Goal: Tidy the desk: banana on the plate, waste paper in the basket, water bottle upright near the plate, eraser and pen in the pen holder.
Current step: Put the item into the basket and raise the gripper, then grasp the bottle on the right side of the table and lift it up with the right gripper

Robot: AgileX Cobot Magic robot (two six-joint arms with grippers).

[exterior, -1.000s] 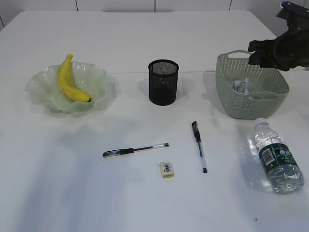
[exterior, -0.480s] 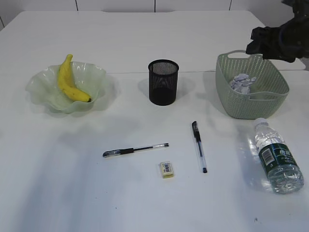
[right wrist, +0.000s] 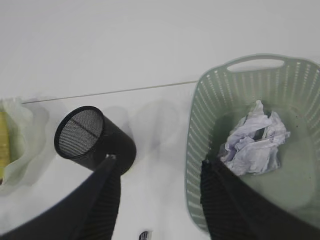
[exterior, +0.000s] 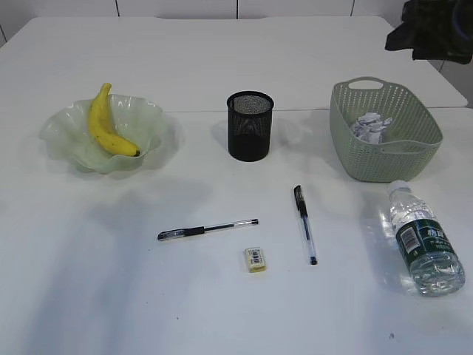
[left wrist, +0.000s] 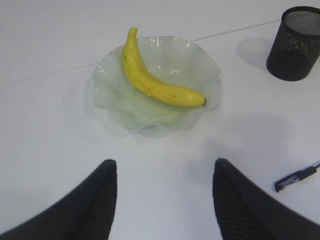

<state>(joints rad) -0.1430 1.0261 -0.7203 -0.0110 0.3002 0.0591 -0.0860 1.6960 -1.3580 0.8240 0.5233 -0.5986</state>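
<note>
White desk; green-labelled bottle

Office-like desk: white table, mesh pen holder, pens.

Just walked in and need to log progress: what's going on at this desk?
A two-armed robot is tidying. The banana is on the plate and the paper is in the basket. The right gripper hangs open and empty above the basket. The bottle lies on its side; two pens and the eraser remain loose.
</note>
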